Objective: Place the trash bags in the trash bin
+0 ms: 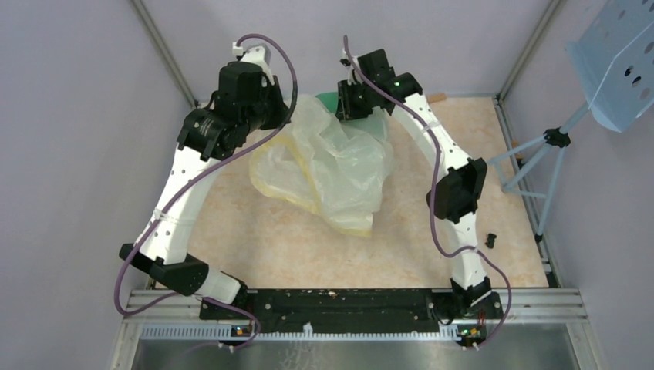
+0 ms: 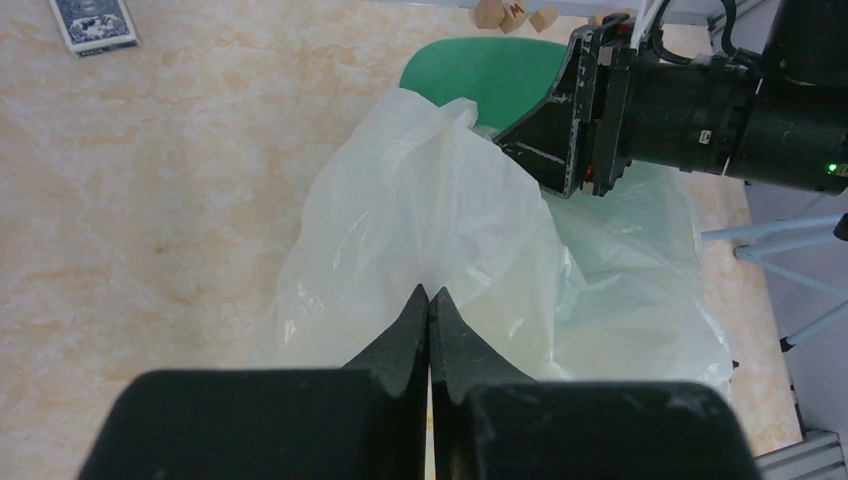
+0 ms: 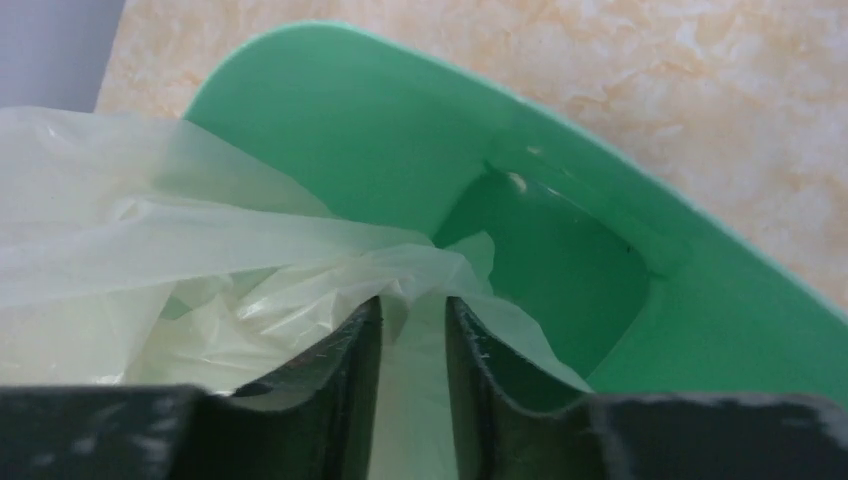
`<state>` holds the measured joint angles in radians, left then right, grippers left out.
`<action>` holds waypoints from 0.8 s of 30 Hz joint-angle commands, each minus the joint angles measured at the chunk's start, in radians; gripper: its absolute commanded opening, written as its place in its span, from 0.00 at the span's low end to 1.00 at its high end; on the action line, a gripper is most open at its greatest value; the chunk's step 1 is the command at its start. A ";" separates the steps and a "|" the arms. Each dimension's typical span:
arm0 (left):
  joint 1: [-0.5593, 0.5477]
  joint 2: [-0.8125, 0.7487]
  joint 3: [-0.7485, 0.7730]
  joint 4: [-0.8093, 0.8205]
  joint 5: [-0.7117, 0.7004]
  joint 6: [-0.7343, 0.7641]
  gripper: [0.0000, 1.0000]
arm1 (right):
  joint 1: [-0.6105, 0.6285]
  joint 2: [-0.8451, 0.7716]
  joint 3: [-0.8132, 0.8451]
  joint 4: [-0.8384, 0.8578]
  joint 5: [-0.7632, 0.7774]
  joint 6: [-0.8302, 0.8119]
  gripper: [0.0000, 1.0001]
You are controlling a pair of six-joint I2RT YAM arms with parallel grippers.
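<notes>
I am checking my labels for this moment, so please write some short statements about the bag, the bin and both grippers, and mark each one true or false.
1. The trash bag lies fully inside the trash bin. False: most of it spreads outside, over the table.
2. The left gripper is shut, pinching the bag. True.
3. The right gripper is shut tight. False: its jaws stand slightly apart, with bag film between them.
4. The right gripper is above the bin's mouth. True.
</notes>
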<state>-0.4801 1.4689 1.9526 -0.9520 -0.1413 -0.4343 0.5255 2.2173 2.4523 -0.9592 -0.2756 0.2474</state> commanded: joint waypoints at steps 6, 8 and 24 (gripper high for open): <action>0.004 -0.048 -0.054 0.045 0.024 -0.023 0.00 | 0.006 -0.275 -0.013 0.016 0.036 -0.012 0.53; 0.005 -0.044 -0.057 0.044 0.033 -0.023 0.00 | 0.006 -0.309 -0.019 -0.020 0.042 -0.022 0.60; 0.006 -0.027 -0.093 0.073 0.070 -0.032 0.00 | -0.145 -0.915 -0.855 0.200 0.076 0.130 0.72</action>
<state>-0.4793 1.4525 1.8694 -0.9348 -0.0956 -0.4511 0.4252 1.4101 1.7844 -0.9066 -0.1558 0.2779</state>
